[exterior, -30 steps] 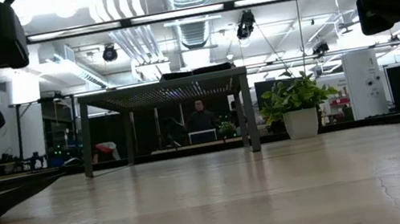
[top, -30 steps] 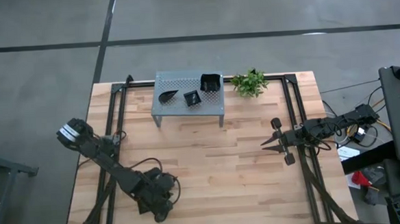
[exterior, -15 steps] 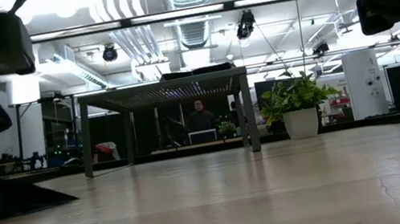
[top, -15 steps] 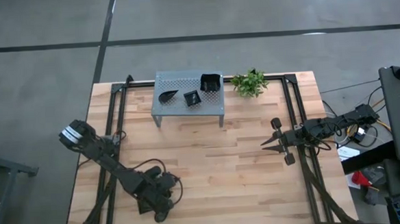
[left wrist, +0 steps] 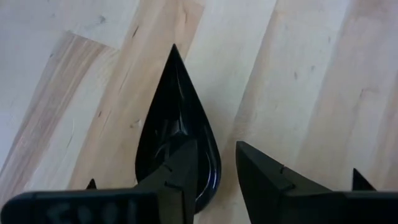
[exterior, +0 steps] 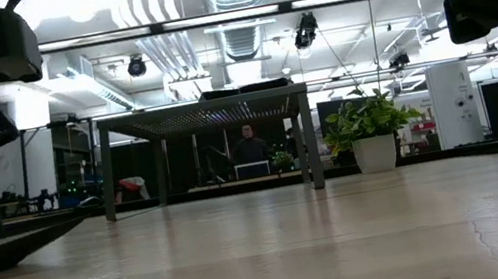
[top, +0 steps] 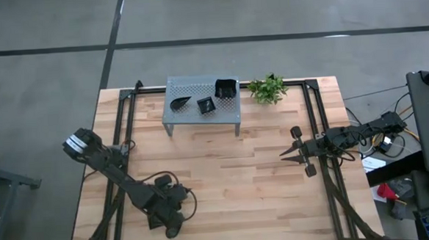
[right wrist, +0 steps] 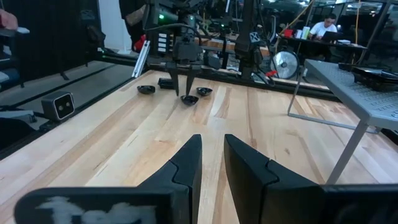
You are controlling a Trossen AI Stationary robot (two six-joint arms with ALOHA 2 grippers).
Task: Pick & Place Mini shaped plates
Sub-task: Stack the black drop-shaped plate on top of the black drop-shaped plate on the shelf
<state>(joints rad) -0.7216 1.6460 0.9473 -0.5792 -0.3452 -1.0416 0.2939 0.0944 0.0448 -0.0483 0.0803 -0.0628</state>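
Across a pale wooden table (top: 225, 178), seen from above, two dark robot arms are spread: one at the near left, one at the right edge. At the far middle, a grey perforated shelf (top: 191, 88) is raised on legs, with a small green plant (top: 267, 88) just to its right. On the shelf three small glossy black plates are set: a wavy-edged square plate (top: 226, 88) at the right, a tiny square plate (top: 206, 105) in the middle and a leaf-shaped plate (top: 179, 103) at the left.

The left gripper (left wrist: 214, 171) is lowered straight over a teardrop plate (left wrist: 175, 134) lying flat on the wood at the near left. Its fingers are parted, one tip inside the bowl, the other outside the rim; nothing is pinched yet. The right gripper (right wrist: 212, 163) is held idle above the table's right side, fingers slightly apart and empty.

The teardrop plate is judged light, stiff, slippery and chippable. A grip across the rounded rim wall is suggested, not the narrow point.
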